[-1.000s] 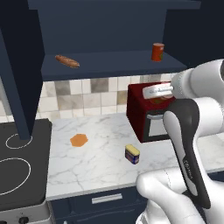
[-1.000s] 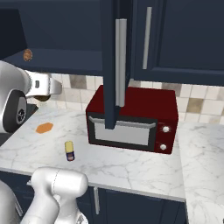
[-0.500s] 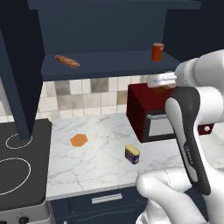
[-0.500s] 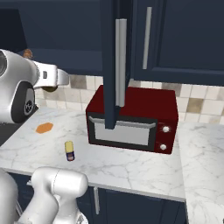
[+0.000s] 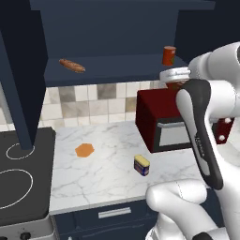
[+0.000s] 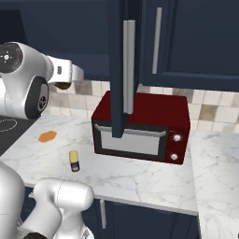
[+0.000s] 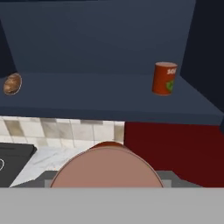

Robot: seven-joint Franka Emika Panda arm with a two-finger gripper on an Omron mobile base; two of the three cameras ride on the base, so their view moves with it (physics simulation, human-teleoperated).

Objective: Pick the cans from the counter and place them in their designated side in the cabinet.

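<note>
The claw point(image 6: 63, 84) is clamped on a held can point(image 7: 106, 168), its pale round lid and red rim low in the centre of the hand view. The fingers themselves show on both sides of it.

The cabinet point(image 7: 105, 94) shelf lies ahead and slightly above. A red can point(image 7: 165, 78) stands upright at upper right, and a baguette point(image 7: 12, 83) lies at far left. Going by the red can, the drop spot is likely ahead and to the right.

White letters "SO" top the red can's mostly red label; the rest is unreadable.

A yellow tin point(image 5: 141, 165) waits on the table point(image 5: 98, 173), lower centre of the left base view, with no legible writing.
</note>
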